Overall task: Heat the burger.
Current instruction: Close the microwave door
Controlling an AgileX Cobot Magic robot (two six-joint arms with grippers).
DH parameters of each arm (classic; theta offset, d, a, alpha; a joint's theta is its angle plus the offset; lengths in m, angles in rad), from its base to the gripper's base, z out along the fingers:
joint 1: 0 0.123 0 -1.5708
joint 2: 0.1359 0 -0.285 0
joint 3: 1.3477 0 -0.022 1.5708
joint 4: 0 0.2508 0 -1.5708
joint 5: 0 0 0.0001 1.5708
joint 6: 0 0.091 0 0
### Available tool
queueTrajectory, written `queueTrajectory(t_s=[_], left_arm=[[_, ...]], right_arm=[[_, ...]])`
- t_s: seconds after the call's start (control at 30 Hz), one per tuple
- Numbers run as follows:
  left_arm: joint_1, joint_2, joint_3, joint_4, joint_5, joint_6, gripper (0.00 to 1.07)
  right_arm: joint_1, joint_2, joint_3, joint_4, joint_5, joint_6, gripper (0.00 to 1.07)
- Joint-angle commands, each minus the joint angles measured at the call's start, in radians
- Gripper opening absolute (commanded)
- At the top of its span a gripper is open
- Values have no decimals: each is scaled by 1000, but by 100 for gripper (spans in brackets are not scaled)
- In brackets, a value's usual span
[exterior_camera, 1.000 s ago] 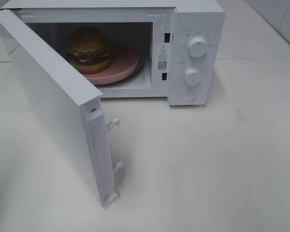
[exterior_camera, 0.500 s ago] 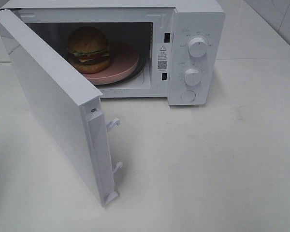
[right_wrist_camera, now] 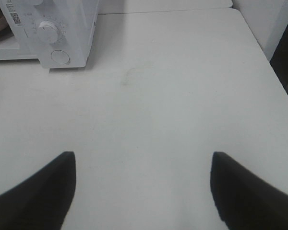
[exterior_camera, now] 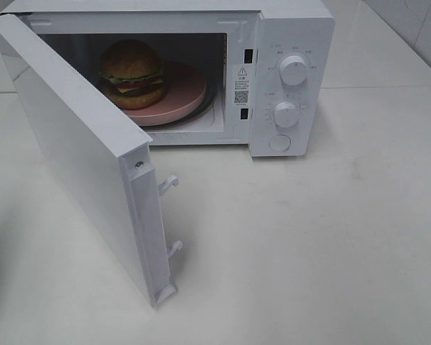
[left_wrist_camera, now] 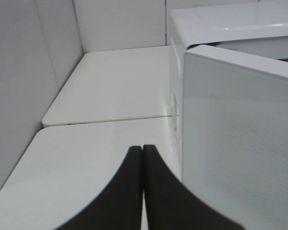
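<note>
One burger [exterior_camera: 133,72] sits on the pink plate [exterior_camera: 188,92] inside the microwave [exterior_camera: 294,29]; door [exterior_camera: 79,151] swung wide open; left pincer [left_wrist_camera: 142,147] pressed together, close beside the door's outer face; right pincer [right_wrist_camera: 143,154] spread, above the white surface [right_wrist_camera: 158,86].

The microwave [exterior_camera: 287,29] stands at the far side of the table [exterior_camera: 309,244], its door [exterior_camera: 79,158] swung open toward the near left. Inside, the burger [exterior_camera: 133,72] sits on the left part of a plate [exterior_camera: 183,93]. On the microwave's right panel, an upper knob [exterior_camera: 294,70] sits above a lower knob [exterior_camera: 285,113], with a button [exterior_camera: 279,143] beneath.
</note>
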Motion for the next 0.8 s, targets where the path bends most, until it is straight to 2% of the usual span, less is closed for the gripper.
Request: queueTrajectory(t_s=[0.03, 0.07, 0.13, 0.2, 0.23, 0.33, 0.4, 0.43, 0.5, 0.63, 0.8], left_arm=[[-40, 108, 4, 174, -134, -132, 0], [-40, 108, 4, 174, -134, -132, 0], [-52, 185, 4, 236, -185, -194, 0], [-52, 205, 4, 250, -199, -208, 0], [-52, 250, 1, 279, -232, -238, 0], [-52, 271, 1, 292, -256, -251, 0], [-52, 347, 1, 364, -346, -306, 0], [-52, 347, 1, 364, -346, -306, 0], [-52, 402, 1, 400, -410, -340, 0], [-56, 454, -9, 432, -466, -357, 0], [-123, 537, -56, 432, -475, -353, 0]], right_arm=[[-9, -30, 3, 3, -15, -7, 75], [-9, -30, 3, 3, -15, -7, 75], [-9, -30, 3, 3, -15, -7, 75], [-9, -30, 3, 3, -15, -7, 75], [-9, -30, 3, 3, -15, -7, 75], [-9, -30, 3, 3, -15, -7, 75], [-9, -30, 3, 3, -15, -7, 75], [-9, -30, 3, 3, -15, -7, 75], [-9, -30, 3, 3, -15, -7, 75], [-9, -30, 3, 3, -15, -7, 75], [-9, -30, 3, 3, -15, -7, 75]])
